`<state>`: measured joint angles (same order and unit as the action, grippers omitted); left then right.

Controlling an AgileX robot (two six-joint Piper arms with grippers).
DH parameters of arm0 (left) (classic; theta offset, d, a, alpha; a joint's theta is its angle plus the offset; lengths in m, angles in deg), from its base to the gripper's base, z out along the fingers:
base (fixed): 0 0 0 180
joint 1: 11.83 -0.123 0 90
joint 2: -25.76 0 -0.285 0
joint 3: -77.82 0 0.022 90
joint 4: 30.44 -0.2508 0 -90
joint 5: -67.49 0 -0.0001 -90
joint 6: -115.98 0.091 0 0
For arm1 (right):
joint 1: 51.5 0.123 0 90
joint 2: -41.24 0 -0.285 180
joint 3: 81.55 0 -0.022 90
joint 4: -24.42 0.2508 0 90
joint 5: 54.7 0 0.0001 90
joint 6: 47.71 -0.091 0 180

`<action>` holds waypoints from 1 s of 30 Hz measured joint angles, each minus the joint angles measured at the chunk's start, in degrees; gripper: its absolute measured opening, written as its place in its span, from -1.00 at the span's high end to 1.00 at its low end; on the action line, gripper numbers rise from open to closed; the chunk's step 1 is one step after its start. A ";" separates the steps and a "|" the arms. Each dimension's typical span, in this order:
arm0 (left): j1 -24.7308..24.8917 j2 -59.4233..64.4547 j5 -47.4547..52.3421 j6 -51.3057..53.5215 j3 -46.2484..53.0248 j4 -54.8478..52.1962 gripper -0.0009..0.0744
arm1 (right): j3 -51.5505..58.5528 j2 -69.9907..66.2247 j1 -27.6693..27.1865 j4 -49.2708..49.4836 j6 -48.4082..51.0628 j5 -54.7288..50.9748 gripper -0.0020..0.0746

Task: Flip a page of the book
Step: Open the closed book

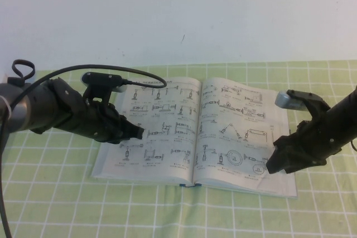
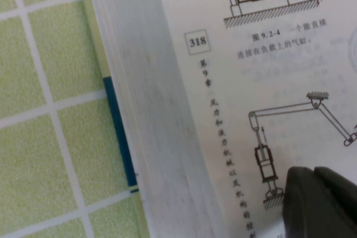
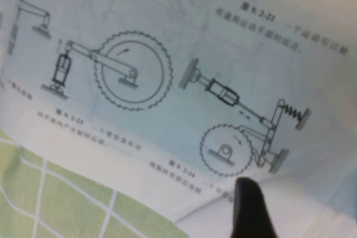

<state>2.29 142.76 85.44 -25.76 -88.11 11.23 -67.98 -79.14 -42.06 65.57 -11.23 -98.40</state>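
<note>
The book [image 1: 167,110] lies open and flat on the green checked cloth. Its dark blue cover edge [image 2: 120,132] shows in the left wrist view. The page [image 1: 240,132] with rows of small mechanism drawings and wheels is the right-hand leaf. It also shows in the right wrist view [image 3: 167,37]. My left gripper [image 1: 138,133] is shut and hovers just above the left-hand leaf, beside a drawing near page number 318 [image 2: 318,193]. My right gripper [image 1: 272,166] is at the page's near outer corner, right at its edge [image 3: 248,207]. The green checked cloth shows past that edge.
The green checked cloth [image 1: 56,193] covers the table all round the book. A white wall [image 1: 178,15] stands behind. A black cable [image 1: 67,73] loops over my left arm.
</note>
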 joint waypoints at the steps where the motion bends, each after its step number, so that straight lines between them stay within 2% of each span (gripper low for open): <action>1: 0.00 0.00 0.00 0.00 0.00 0.00 0.99 | -0.15 -0.39 0.00 0.13 0.00 0.00 -0.08; 7: 0.00 0.04 -0.26 0.00 0.00 0.00 0.99 | -0.75 -2.00 -0.60 3.96 2.23 -1.07 -0.08; 14: 0.00 0.13 -0.60 0.00 0.00 0.24 0.99 | -0.75 -3.76 -0.07 18.07 10.14 -0.73 -0.08; 24: 0.00 0.13 -0.60 0.32 0.00 0.24 0.99 | -0.42 -4.28 -0.06 26.49 17.28 1.69 -0.08; 30: 0.00 0.13 -0.60 0.32 0.00 0.45 0.99 | -0.42 -4.28 -0.06 36.18 24.38 -0.42 -0.08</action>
<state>2.29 142.89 84.85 -25.44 -88.11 11.68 -68.39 -83.41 -42.12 101.75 13.15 -98.82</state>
